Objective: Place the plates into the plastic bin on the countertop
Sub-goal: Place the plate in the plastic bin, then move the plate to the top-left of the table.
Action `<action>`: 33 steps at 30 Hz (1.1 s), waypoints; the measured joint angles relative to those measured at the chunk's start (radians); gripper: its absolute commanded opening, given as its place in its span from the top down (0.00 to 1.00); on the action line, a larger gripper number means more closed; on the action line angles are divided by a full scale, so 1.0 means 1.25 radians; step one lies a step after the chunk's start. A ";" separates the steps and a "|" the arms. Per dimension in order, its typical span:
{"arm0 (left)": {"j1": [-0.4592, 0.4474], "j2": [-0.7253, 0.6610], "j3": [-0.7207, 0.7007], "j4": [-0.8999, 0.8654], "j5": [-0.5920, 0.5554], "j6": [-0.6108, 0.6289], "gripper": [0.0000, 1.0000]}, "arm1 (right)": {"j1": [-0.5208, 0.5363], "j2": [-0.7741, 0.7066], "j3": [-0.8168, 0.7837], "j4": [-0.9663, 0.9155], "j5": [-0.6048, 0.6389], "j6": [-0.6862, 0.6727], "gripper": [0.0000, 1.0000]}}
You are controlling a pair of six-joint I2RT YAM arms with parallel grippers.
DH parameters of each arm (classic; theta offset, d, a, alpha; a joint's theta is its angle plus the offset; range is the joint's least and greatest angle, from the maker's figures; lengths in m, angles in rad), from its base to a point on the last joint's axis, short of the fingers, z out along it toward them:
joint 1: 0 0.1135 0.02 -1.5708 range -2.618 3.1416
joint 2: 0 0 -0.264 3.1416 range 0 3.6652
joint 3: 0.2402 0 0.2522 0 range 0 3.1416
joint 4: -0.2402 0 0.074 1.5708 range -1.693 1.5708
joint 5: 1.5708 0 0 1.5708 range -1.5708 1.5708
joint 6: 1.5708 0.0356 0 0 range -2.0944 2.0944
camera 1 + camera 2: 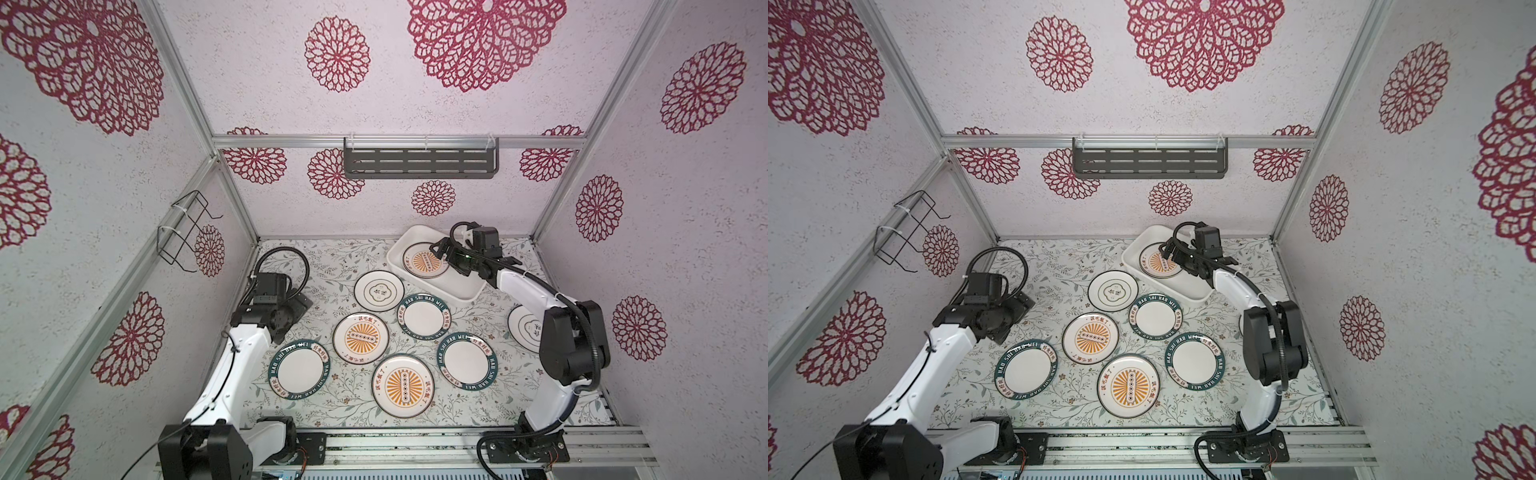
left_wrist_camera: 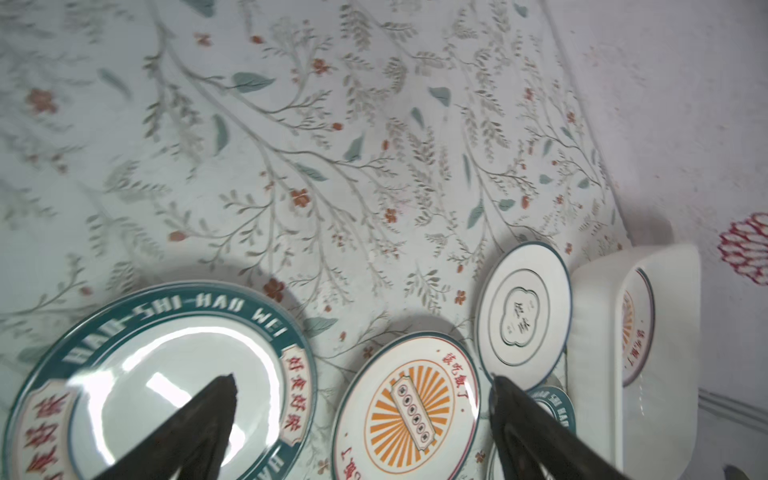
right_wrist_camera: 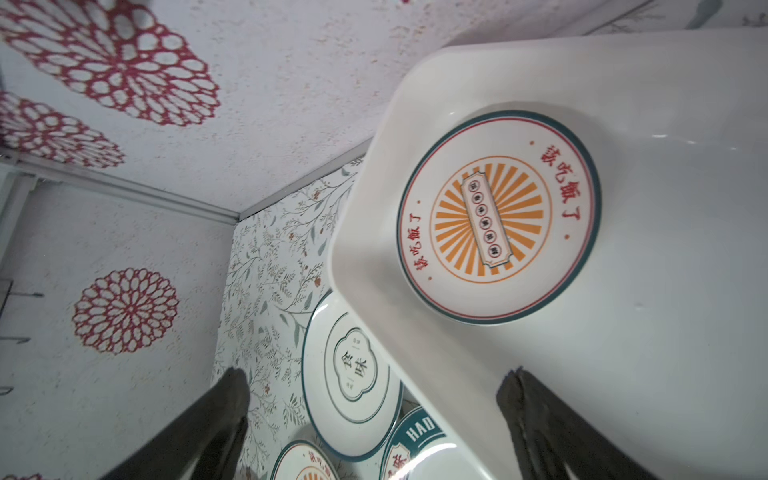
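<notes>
plate in the bin, right pincer spread above it

right pincer hangs over the far end of the plastic bin, its two dark fingers standing wide apart with nothing between them. in the right wrist view one finger is over the bin's bare floor and the other is out past the rim. a sunburst plate lies flat on the bin floor just ahead of the fingertips, clear of both, and fills the far half of the bin. the bin sits at an angle on the countertop, near the back wall.

just beside the bin's long side lies a clover plate, and next to that a teal-rimmed plate. further forward, flat on the countertop, are a second sunburst plate, a second teal-rimmed plate and a third sunburst plate. another clover plate shows only partly behind the right arm.

left pincer hovers well above the left side of the countertop, fingers also spread and holding nothing. below it lies a third teal-rimmed plate, with one finger over its white centre.
</notes>
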 measured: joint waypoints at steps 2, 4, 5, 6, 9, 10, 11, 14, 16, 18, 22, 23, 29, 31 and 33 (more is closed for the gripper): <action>0.014 -0.070 -0.056 -0.044 -0.013 -0.054 0.03 | 0.023 -0.041 -0.021 -0.003 -0.009 -0.020 0.01; 0.018 -0.128 -0.096 -0.083 -0.016 -0.102 0.03 | 0.041 -0.076 -0.045 -0.004 -0.020 -0.030 0.01; 0.019 -0.159 -0.114 -0.111 -0.015 -0.131 0.03 | 0.052 -0.092 -0.059 -0.006 -0.025 -0.035 0.01; 0.019 -0.184 -0.126 -0.135 -0.013 -0.152 0.03 | 0.060 -0.105 -0.070 -0.008 -0.030 -0.036 0.01; 0.019 -0.251 -0.156 -0.197 -0.009 -0.211 0.03 | 0.068 -0.128 -0.098 -0.009 -0.043 -0.038 0.01; 0.019 -0.275 -0.164 -0.218 -0.008 -0.228 0.03 | 0.068 -0.132 -0.106 -0.010 -0.044 -0.038 0.01; 0.019 -0.294 -0.172 -0.235 -0.007 -0.244 0.03 | 0.067 -0.137 -0.115 -0.012 -0.045 -0.038 0.01; 0.019 -0.338 -0.196 -0.276 0.000 -0.277 0.03 | 0.067 -0.145 -0.135 -0.017 -0.049 -0.040 0.01; 0.019 -0.347 -0.215 -0.291 0.009 -0.292 0.03 | 0.067 -0.150 -0.146 -0.019 -0.049 -0.041 0.01; 0.019 -0.348 -0.244 -0.284 0.018 -0.307 0.03 | 0.067 -0.159 -0.161 -0.019 -0.049 -0.041 0.01; 0.019 -0.356 -0.302 -0.235 0.042 -0.331 0.03 | 0.067 -0.186 -0.190 -0.019 -0.049 -0.040 0.01; 0.019 -0.359 -0.320 -0.225 0.049 -0.334 0.03 | 0.067 -0.196 -0.199 -0.017 -0.049 -0.040 0.01; 0.019 -0.353 -0.397 -0.150 0.084 -0.345 0.03 | 0.068 -0.232 -0.230 -0.014 -0.040 -0.039 0.01; 0.019 -0.343 -0.414 -0.114 0.093 -0.346 0.03 | 0.067 -0.237 -0.232 -0.014 -0.038 -0.039 0.01; 0.019 -0.331 -0.426 -0.081 0.098 -0.347 0.03 | 0.067 -0.239 -0.232 -0.014 -0.038 -0.039 0.01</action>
